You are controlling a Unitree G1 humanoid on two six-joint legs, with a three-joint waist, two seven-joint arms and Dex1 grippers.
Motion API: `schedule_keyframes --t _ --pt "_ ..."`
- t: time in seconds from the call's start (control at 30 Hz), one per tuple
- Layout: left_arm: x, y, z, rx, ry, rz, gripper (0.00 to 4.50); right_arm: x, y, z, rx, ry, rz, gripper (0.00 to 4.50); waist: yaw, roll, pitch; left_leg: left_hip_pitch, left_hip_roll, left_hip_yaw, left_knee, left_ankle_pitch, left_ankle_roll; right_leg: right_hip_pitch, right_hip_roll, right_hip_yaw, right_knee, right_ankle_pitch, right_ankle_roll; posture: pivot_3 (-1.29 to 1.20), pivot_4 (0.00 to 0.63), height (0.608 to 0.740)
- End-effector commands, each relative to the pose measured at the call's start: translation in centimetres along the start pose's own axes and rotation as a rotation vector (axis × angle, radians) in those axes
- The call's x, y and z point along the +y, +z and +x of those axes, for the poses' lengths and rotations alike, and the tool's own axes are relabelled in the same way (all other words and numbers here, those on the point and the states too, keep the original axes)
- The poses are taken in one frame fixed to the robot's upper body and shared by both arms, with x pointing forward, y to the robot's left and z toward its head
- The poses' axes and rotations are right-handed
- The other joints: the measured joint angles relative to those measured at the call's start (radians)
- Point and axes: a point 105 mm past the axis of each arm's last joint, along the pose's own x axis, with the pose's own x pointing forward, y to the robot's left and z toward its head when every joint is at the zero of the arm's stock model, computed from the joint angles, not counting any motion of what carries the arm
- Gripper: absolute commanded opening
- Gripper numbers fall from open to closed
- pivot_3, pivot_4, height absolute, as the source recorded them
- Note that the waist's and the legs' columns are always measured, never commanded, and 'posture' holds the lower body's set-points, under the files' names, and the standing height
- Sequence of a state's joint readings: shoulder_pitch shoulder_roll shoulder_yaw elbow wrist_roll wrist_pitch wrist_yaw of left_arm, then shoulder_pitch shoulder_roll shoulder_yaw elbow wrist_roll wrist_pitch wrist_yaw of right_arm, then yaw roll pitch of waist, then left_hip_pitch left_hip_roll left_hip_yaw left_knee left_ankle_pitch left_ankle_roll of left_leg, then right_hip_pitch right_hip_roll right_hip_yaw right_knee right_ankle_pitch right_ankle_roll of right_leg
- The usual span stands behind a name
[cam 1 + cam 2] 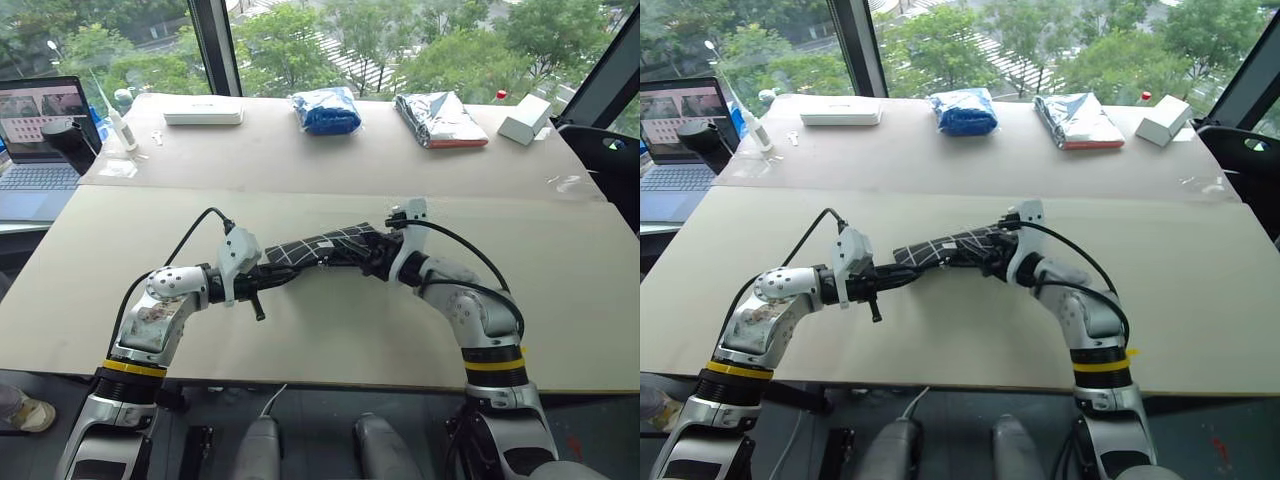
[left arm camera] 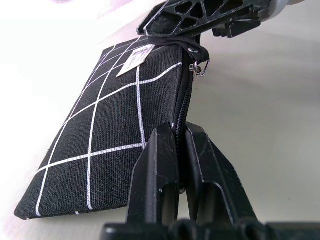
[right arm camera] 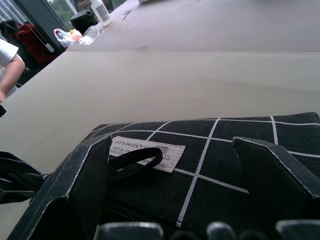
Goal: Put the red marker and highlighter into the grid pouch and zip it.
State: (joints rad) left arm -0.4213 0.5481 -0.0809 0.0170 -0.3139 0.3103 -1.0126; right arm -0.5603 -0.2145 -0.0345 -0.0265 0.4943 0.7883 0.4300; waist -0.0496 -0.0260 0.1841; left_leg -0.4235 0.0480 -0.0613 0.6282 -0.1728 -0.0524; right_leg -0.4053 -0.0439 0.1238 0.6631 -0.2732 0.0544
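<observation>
The grid pouch [image 1: 320, 247], black with white lines, hangs level above the table between my two grippers. My left gripper [image 2: 179, 134] is shut on the pouch's zipper edge near one end. My right gripper [image 3: 172, 150] stands open at the other end, one finger [image 3: 85, 185] on each side of the pouch [image 3: 220, 165]. The white label [image 3: 147, 149] and the black pull strap [image 3: 134, 162] lie between those fingers. The metal zipper ring [image 2: 200, 67] sits at that far end. The red marker and the highlighter are out of view.
Along the far side of the table [image 1: 300, 340] lie a flat white box [image 1: 203, 112], a blue plastic bag [image 1: 326, 110], a silver foil bag [image 1: 440, 118] and a small white box [image 1: 525, 120]. A laptop [image 1: 40, 140] stands far left. A person's arm [image 3: 7, 70] shows beyond the table.
</observation>
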Motion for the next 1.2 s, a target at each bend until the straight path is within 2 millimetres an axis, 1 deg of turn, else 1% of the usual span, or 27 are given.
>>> schedule_keyframes --t 0.03,0.07,0.17,0.2,0.23,0.27,0.3,0.33,0.37,0.4,0.67,0.8,0.87,0.9,1.0,1.03,1.1,1.2 --pt "0.0 0.5 0.0 -0.018 0.002 0.021 0.00 1.1 1.8 0.0 -0.053 0.048 0.005 3.65 0.000 0.000 0.000 0.000 0.000 0.000 0.000 0.000 0.000 0.000 0.000 0.000 0.000 0.000 0.000 0.00 0.150 0.740" --pt "0.0 0.4 0.0 -0.017 0.003 0.021 0.00 1.2 1.8 0.0 -0.054 0.055 0.011 3.39 0.001 0.000 0.000 0.000 0.000 0.000 0.000 0.000 0.000 0.000 0.000 0.000 0.000 0.000 0.000 0.00 0.150 0.740" --pt "0.0 0.4 -0.1 -0.017 0.006 0.018 0.00 1.8 2.1 -0.3 -0.062 0.104 0.064 2.29 0.000 0.000 0.000 0.000 0.000 0.000 0.000 0.000 0.000 0.000 0.000 0.000 0.000 0.000 0.000 0.00 0.150 0.740" --pt "0.0 0.3 -0.1 -0.017 0.006 0.017 0.00 2.0 2.3 -0.4 -0.066 0.123 0.084 2.01 0.000 0.000 0.000 0.000 0.000 0.000 0.000 0.000 0.000 0.000 0.000 0.000 0.000 0.000 0.000 0.00 0.150 0.740" --pt "0.0 0.3 -0.1 -0.017 0.007 0.016 0.00 2.1 2.3 -0.4 -0.067 0.136 0.096 1.60 0.000 0.000 0.000 0.000 0.000 0.000 0.000 0.000 0.000 0.000 0.000 0.000 0.000 0.000 0.000 0.00 0.150 0.740" --pt "0.0 0.3 -0.1 -0.016 0.007 0.016 0.00 2.3 2.4 -0.6 -0.063 0.154 0.106 1.30 0.000 0.000 0.000 0.000 0.000 0.000 0.000 0.000 0.000 0.000 0.000 0.000 0.000 0.000 0.000 0.00 0.150 0.740" --pt "0.0 0.3 -0.1 -0.016 0.008 0.015 0.00 2.5 2.3 -0.7 -0.056 0.165 0.111 0.88 0.000 0.000 0.000 0.000 0.000 0.000 0.000 0.000 0.000 0.000 0.000 0.000 0.000 0.000 0.000 0.00 0.150 0.740" --pt "0.1 0.3 -0.1 -0.016 0.009 0.014 0.00 2.6 2.3 -0.8 -0.050 0.175 0.117 0.61 0.000 0.000 0.000 0.000 0.000 0.000 0.000 0.000 0.000 0.000 0.000 0.000 0.000 0.000 0.000 0.00 0.150 0.740" --pt "0.1 0.3 -0.1 -0.015 0.010 0.014 0.00 2.7 2.3 -0.8 -0.044 0.184 0.125 0.19 0.000 0.000 0.000 0.000 0.000 0.000 0.000 0.000 0.000 0.000 0.000 0.000 0.000 0.000 0.000 0.00 0.150 0.740" --pt "0.2 0.3 -0.1 -0.015 0.010 0.014 0.00 2.7 2.2 -0.9 -0.041 0.188 0.129 0.05 0.000 0.000 0.000 0.000 0.000 0.000 0.000 0.000 0.000 0.000 0.000 0.000 0.000 0.000 0.000 0.00 0.150 0.740" --pt "0.3 0.3 -0.1 -0.017 0.010 0.015 0.00 2.6 2.3 -0.8 -0.044 0.175 0.124 0.05 -0.003 0.000 0.000 0.000 0.000 0.000 0.000 0.000 0.000 0.000 0.000 0.000 0.000 0.000 0.000 0.00 0.150 0.740" --pt "0.2 0.3 0.0 -0.017 0.009 0.014 0.00 1.7 3.5 -0.9 -0.118 0.131 0.104 0.05 -0.003 0.000 0.000 0.000 0.000 0.000 0.000 0.000 0.000 0.000 0.000 0.000 0.000 0.000 0.000 0.00 0.150 0.740" --pt "0.2 0.3 -0.1 -0.017 0.009 0.014 0.00 1.9 4.0 -1.1 -0.133 0.152 0.067 0.60 -0.004 0.000 0.000 0.000 0.000 0.000 0.000 0.000 0.000 0.000 0.000 0.000 0.000 0.000 0.001 0.00 0.150 0.740" --pt "0.2 0.4 -0.1 -0.017 0.009 0.013 0.00 2.0 4.1 -1.2 -0.135 0.156 0.055 0.77 -0.004 0.000 0.000 0.000 0.000 0.000 0.000 0.000 0.000 0.000 0.000 0.000 0.000 -0.001 0.001 0.00 0.150 0.740" --pt "0.2 0.4 -0.1 -0.016 0.009 0.013 0.00 2.0 4.5 -1.3 -0.141 0.155 0.054 1.85 -0.005 0.000 0.000 0.000 0.000 0.000 0.000 0.000 0.000 0.000 0.000 0.000 0.000 -0.001 0.002 0.00 0.150 0.740" --pt "0.2 0.4 -0.1 -0.016 0.010 0.012 0.00 2.0 4.6 -1.3 -0.144 0.154 0.060 2.11 -0.006 0.000 0.000 0.000 0.000 0.000 0.000 0.000 0.000 0.000 0.000 0.000 0.000 -0.001 0.002 0.00 0.150 0.740" --pt "0.2 0.3 -0.1 -0.017 0.010 0.011 0.00 1.9 4.7 -1.4 -0.135 0.167 0.111 2.86 -0.008 0.000 0.000 0.000 0.000 0.000 -0.001 0.000 0.000 0.000 0.000 0.000 0.000 -0.001 0.002 0.00 0.150 0.740" --pt "0.1 0.3 0.0 -0.017 0.009 0.010 0.00 2.0 4.7 -1.5 -0.123 0.182 0.131 2.86 -0.011 0.000 0.000 0.000 0.000 0.000 -0.001 0.000 0.000 0.000 0.000 0.000 0.000 -0.001 0.002 0.00 0.150 0.740"
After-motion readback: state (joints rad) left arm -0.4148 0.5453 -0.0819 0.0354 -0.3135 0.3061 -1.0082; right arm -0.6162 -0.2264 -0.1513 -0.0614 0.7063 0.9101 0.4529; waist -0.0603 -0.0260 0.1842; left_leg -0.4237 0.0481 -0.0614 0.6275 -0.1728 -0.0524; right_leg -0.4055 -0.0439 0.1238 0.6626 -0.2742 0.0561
